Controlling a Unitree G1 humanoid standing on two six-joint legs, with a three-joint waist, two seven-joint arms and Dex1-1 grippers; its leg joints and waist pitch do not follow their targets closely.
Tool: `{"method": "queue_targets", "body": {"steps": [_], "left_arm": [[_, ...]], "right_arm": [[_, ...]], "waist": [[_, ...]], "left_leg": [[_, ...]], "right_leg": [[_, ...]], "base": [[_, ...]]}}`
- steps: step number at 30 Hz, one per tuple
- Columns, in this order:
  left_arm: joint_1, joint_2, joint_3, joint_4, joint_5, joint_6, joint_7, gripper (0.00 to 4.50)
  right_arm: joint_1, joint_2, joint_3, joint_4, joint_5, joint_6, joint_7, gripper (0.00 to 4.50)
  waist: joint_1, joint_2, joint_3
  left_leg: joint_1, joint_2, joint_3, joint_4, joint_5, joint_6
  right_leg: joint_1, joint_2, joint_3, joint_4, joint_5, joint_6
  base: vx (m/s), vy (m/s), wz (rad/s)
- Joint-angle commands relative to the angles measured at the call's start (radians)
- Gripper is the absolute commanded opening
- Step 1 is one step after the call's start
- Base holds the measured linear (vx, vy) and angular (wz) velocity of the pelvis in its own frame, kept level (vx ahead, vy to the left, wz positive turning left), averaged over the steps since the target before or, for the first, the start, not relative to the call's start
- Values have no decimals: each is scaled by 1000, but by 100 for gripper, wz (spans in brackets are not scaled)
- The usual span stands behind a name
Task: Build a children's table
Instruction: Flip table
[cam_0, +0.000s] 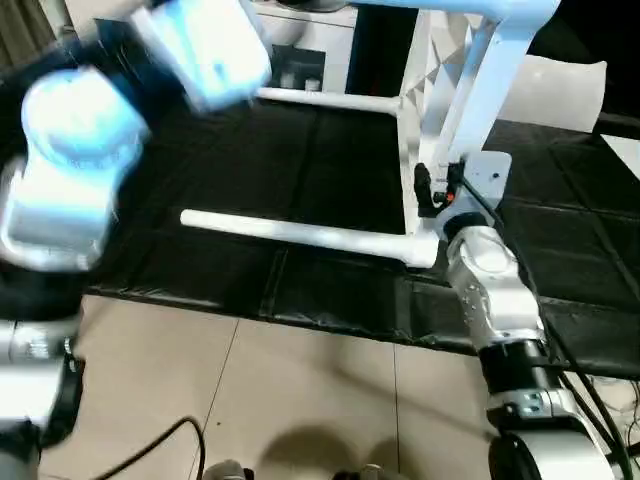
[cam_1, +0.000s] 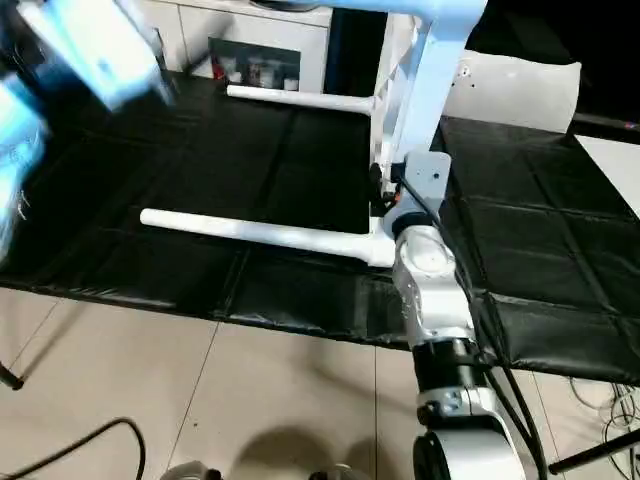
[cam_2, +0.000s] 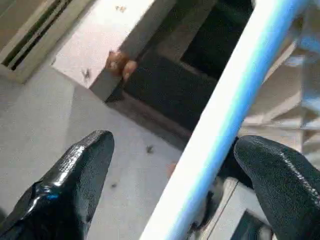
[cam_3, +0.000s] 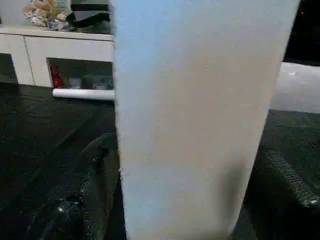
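We stand over a black quilted floor mat (cam_0: 300, 170) with the white plastic rectangular tabletop (cam_0: 425, 95) tipped on its edge, its ribbed underside facing our left. Two long white tapered tube legs project from it sideways over the mat: the nearer leg (cam_0: 300, 234) runs level towards our left just above the mat's front part, and the farther leg (cam_0: 325, 100) lies parallel to it near the mat's back edge. The tabletop's wide, flat side edge slants up from beside our right wrist to the top of the head view, where a third white tube (cam_0: 440, 8) leg crosses level.

Our right gripper (cam_3: 190, 165) sits at the slanted tabletop edge, with its broad flat face filling the gap between its two black fingers (cam_3: 95, 185); the fingers flank the edge on either side, but we cannot tell whether they press on it or stand just clear. Our left arm (cam_0: 70, 170) is raised high at the left of the head view. The left gripper (cam_2: 175, 170) has its black fingertips (cam_2: 75, 175) spread wide, and a white tube (cam_2: 230, 115) passes between them, touching neither.

Behind the mat stands a low white cabinet (cam_1: 250, 50) with an open compartment holding small items, one of them red (cam_3: 56, 79); the rest we cannot make out. Pale floor tiles (cam_0: 300, 400) lie in front of the mat.
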Motion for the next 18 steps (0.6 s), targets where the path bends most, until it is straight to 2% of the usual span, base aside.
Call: {"method": "queue_targets", "body": {"steps": [1, 4, 7, 8, 9, 10, 12, 14, 17, 18], "left_arm": [[-30, 10, -23, 49, 36, -25, 11, 450], [-72, 26, -56, 154, 78, -72, 10, 450], [-87, 32, -70, 203, 90, -90, 1, 450], [-124, 35, -89, 297, 127, -130, 26, 450], [-139, 34, -94, 332, 139, -143, 39, 450], [-147, 32, -95, 351, 146, -152, 47, 450], [-186, 26, -108, 421, 175, -176, 78, 450], [-239, 14, -126, 522, 207, -202, 125, 450], [-281, 0, -141, 606, 225, -226, 146, 450], [-300, -10, -146, 643, 228, -239, 152, 421]], "right_arm": [[8, -11, 0, -26, 7, 18, 2, 349], [34, -10, 2, -82, 7, 43, 7, 349], [57, -10, 5, -127, 9, 60, 13, 349], [93, -11, 11, -191, 10, 81, 19, 349], [106, -12, 13, -213, 10, 87, 22, 349], [111, -11, 13, -222, 10, 90, 23, 349], [136, -13, 14, -260, 13, 100, 29, 349], [168, -16, 18, -303, 16, 114, 35, 349], [192, -19, 22, -341, 18, 126, 44, 349], [203, -22, 26, -362, 20, 132, 53, 354]], "waist": [[2, 7, -73], [2, 7, -73], [5, 9, -74], [5, 12, -74], [10, 12, -75], [7, 11, -76], [7, 10, -75], [9, 14, -76], [9, 10, -71], [11, 9, -73]], "left_leg": [[15, 58, -36, -74, -192, -52], [16, 58, -37, -76, -198, -52], [15, 60, -38, -77, -184, -53], [16, 59, -37, -77, -187, -52], [19, 58, -37, -77, -191, -50], [15, 60, -40, -78, -185, -54], [16, 61, -40, -78, -191, -54], [18, 60, -41, -77, -201, -53], [18, 59, -41, -78, -218, -47], [18, 62, -43, -77, -220, -46]], "right_leg": [[45, -97, 73, -83, -322, -66], [45, -96, 73, -86, -320, -66], [46, -100, 75, -82, -293, -74], [45, -97, 75, -84, -283, -75], [45, -98, 76, -85, -277, -67], [50, -100, 75, -77, -264, -74], [48, -103, 75, -81, -270, -82], [48, -104, 75, -84, -284, -79], [46, -104, 74, -93, -313, -76], [48, -109, 75, -91, -320, -76]], "base": [[0, 0, 0], [0, 0, 0], [0, 0, 0], [0, 0, 0], [0, 0, 0], [0, 0, 0], [0, 0, 0], [0, 0, 0], [0, 0, 0], [0, 0, 0]]}}
